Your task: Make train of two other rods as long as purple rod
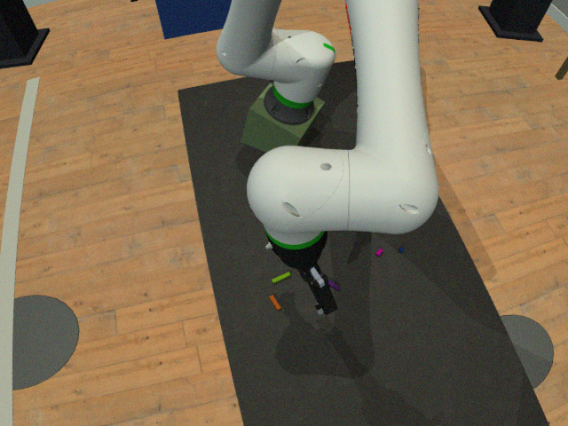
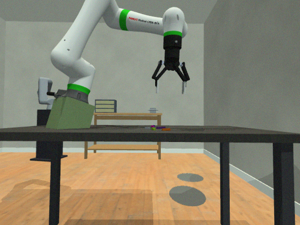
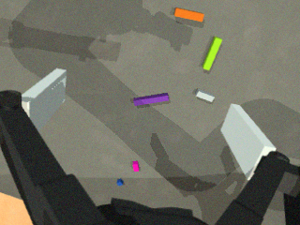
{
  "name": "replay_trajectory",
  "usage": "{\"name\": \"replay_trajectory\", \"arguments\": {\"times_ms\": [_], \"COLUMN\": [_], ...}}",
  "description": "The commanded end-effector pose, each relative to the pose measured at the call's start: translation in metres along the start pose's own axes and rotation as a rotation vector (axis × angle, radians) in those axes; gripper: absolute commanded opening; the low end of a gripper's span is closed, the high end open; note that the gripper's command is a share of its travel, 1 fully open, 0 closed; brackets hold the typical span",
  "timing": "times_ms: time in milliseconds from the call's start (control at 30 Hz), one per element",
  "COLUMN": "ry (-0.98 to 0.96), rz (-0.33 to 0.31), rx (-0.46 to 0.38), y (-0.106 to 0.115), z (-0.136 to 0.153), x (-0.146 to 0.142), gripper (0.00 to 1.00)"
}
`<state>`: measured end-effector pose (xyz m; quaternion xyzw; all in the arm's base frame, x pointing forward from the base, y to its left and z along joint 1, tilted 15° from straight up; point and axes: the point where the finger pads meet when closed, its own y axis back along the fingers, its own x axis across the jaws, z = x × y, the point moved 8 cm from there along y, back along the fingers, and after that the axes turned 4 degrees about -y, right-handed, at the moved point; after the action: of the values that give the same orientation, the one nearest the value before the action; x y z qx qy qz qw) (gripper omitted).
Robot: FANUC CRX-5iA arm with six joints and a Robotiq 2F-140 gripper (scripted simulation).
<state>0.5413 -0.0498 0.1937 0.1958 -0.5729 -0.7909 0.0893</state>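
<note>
Gripper (image 1: 320, 293) (image 2: 170, 90) (image 3: 148, 101) fingers spread wide apart, holding nothing, high above the dark table (image 1: 458, 366) (image 2: 193, 136) (image 3: 94, 141). Left to right in the wrist view: blue rod (image 3: 120, 182), magenta rod (image 3: 136, 166), purple rod (image 3: 151, 99), orange rod (image 3: 189, 15), grey rod (image 3: 205, 96), lime rod (image 3: 213, 53), all separate.
</note>
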Motion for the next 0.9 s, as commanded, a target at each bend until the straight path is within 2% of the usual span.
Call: {"name": "replay_trajectory", "arguments": {"times_ms": [0,33,300,433,500,867], "ry": [-0.120,-0.196,-0.432,-0.442,-0.585,-0.852], "rz": [0.000,-0.001,-0.007,-0.007,-0.012,-0.025], "rx": [0.017,0.022,0.034,0.035,0.043,0.056], "y": [-0.008,-0.013,-0.029,-0.030,-0.040,-0.058], "z": [0.001,0.001,0.002,0.002,0.003,0.004], "x": [0.005,0.009,0.021,0.022,0.030,0.046], "gripper": [1.00,1.00,1.00,1.00,1.00,1.00]}}
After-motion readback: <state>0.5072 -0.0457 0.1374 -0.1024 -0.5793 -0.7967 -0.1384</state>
